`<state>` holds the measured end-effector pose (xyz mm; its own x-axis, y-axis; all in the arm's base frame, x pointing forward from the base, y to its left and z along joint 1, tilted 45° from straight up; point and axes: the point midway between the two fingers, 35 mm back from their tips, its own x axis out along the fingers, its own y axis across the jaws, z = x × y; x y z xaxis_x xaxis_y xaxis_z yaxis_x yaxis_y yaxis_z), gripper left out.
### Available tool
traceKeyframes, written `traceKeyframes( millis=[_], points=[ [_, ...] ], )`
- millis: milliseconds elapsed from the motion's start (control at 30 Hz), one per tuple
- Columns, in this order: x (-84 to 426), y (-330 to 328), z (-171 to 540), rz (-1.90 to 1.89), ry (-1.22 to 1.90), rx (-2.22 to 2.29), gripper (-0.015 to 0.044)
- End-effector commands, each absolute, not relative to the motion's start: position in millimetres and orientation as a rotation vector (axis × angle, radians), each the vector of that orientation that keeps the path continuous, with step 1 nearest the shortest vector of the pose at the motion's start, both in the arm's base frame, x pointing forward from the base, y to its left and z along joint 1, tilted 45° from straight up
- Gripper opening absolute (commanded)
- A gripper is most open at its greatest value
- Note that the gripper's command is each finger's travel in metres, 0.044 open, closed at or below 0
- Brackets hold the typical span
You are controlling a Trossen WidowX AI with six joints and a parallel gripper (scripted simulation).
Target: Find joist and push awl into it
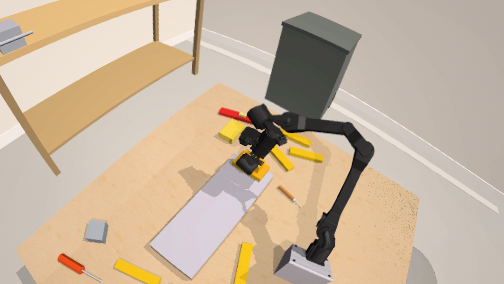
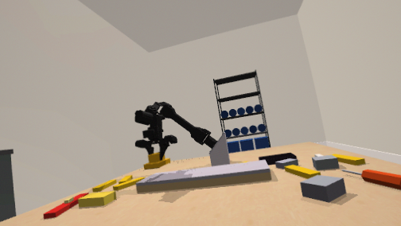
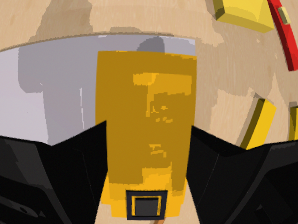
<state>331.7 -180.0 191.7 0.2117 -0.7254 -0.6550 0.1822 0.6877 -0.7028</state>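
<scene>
Above the wooden table (image 1: 135, 200) (image 2: 223, 203) (image 3: 225, 65), the end effector (image 1: 254, 164) (image 2: 157, 153) (image 3: 145, 125) grips the stud finder (image 1: 259, 172) (image 2: 157, 162) (image 3: 145, 115), apparently over the panel's end.

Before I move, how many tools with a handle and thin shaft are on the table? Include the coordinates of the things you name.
2: the orange tool (image 1: 286, 192) (image 3: 159, 221) beside the panel (image 1: 205, 220) (image 2: 223, 169) (image 3: 30, 105), the red tool (image 1: 71, 263) (image 2: 381, 178) near a yellow bar (image 1: 137, 271) (image 2: 302, 171). Others may be hidden.

End effector (image 1: 256, 166) (image 2: 157, 153) (image 3: 145, 125) closed, pointing downward

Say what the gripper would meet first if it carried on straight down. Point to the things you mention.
With the stud finder (image 1: 259, 172) (image 2: 156, 164) (image 3: 145, 120) in the gripper (image 1: 252, 162) (image 2: 156, 156) (image 3: 145, 125), probably the floor panel's end (image 1: 225, 187) (image 2: 207, 175) (image 3: 35, 110); the remaining gap is unclear.
</scene>
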Motion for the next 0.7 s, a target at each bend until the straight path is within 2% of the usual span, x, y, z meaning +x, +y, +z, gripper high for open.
traceKeyframes(
  millis=[0,667],
  points=[
    [331.4,-184.1,185.3,-0.666,1.204,-0.55,0.0],
    [328.4,-204.8,165.6,-0.668,1.203,-0.553,0.0]
  ],
)
